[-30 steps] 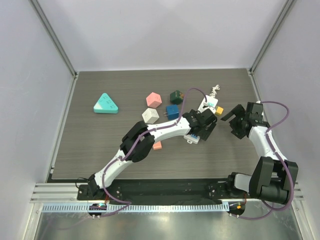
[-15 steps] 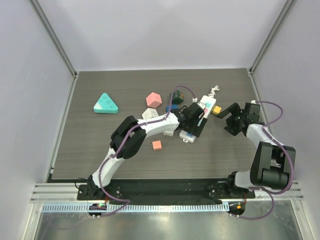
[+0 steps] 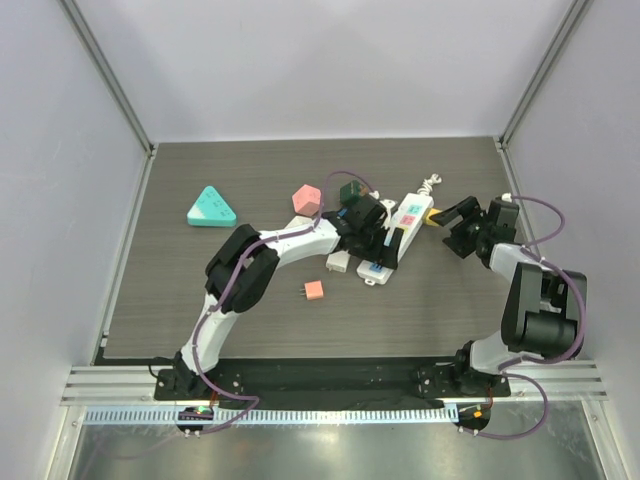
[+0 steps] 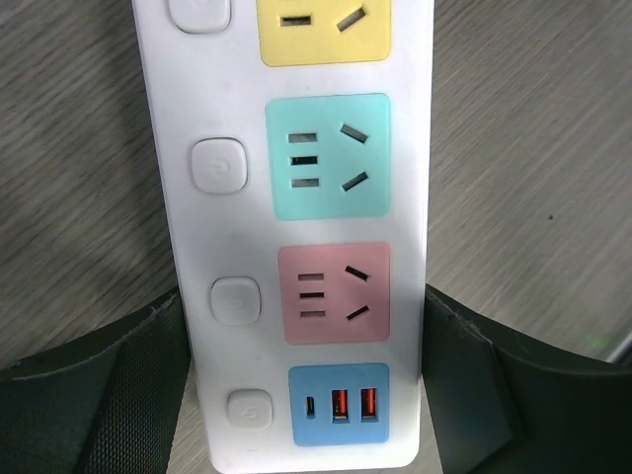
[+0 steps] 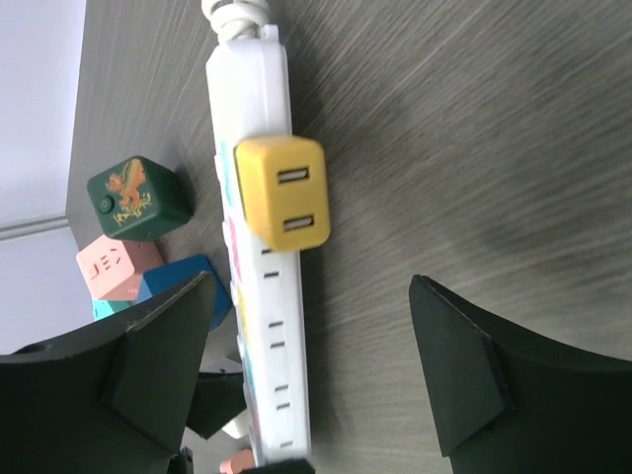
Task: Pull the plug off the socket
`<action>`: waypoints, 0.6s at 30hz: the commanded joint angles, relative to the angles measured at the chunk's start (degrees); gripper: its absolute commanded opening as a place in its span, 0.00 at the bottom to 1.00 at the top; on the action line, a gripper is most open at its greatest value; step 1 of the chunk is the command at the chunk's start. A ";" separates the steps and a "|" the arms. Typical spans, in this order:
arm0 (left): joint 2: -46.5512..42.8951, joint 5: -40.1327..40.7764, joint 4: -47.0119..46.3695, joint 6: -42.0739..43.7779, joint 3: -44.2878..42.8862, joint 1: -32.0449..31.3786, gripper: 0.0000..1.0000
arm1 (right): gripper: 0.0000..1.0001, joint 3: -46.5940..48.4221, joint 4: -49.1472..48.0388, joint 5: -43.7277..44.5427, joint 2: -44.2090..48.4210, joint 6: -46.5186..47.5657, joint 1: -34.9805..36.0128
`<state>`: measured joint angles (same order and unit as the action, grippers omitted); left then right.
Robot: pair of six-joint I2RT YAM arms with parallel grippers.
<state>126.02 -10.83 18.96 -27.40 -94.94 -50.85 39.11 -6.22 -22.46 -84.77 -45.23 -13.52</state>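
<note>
A white power strip [image 3: 411,211] lies slanted at the middle right of the table. In the left wrist view, the strip [image 4: 301,237] shows yellow, teal and pink sockets and a blue USB panel. My left gripper [image 4: 304,395] straddles its near end, with both fingers against its sides. A yellow plug [image 5: 283,193] sits in the strip [image 5: 265,326] near its cable end. My right gripper [image 5: 311,375] is wide open, and the plug is a little ahead of the fingertips. In the top view the right gripper [image 3: 453,214] is just right of the plug and the left gripper [image 3: 385,240] is over the strip.
A teal triangle [image 3: 212,208], a pink cube [image 3: 307,198], a dark green cube [image 3: 350,189], a white cube [image 3: 338,262] and a small salmon plug [image 3: 313,290] lie left of the strip. The strip's coiled cable [image 3: 430,181] is at its far end.
My left gripper has moved left along the strip, which has shifted and turned a little. My right gripper has moved up and left, closer to the yellow plug.
</note>
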 commanded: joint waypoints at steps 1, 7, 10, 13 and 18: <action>-1.03 -8.50 -0.15 -2.92 3.17 0.66 0.00 | 0.84 1.05 -7.75 -0.66 -2.58 -1.79 -0.19; -1.92 -9.21 -1.03 -3.19 3.88 0.75 0.00 | 0.75 3.34 -10.65 -2.68 -6.54 -1.88 -0.10; -1.83 -9.38 -1.12 -3.36 4.23 0.75 0.00 | 0.68 2.99 -12.41 -3.47 -7.34 -2.05 -0.19; -1.74 -9.47 -1.47 -3.63 4.93 0.75 0.00 | 0.66 3.07 -14.26 -4.96 -8.48 -2.23 -0.10; -2.35 -9.65 -2.08 -4.42 6.17 0.75 0.00 | 0.58 3.60 -16.72 -6.45 -11.03 -2.75 -0.10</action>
<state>124.53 -17.50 14.33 -30.11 -90.94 -49.52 40.73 -18.35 -27.11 -94.94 -47.33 -13.52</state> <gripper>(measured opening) 0.828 0.604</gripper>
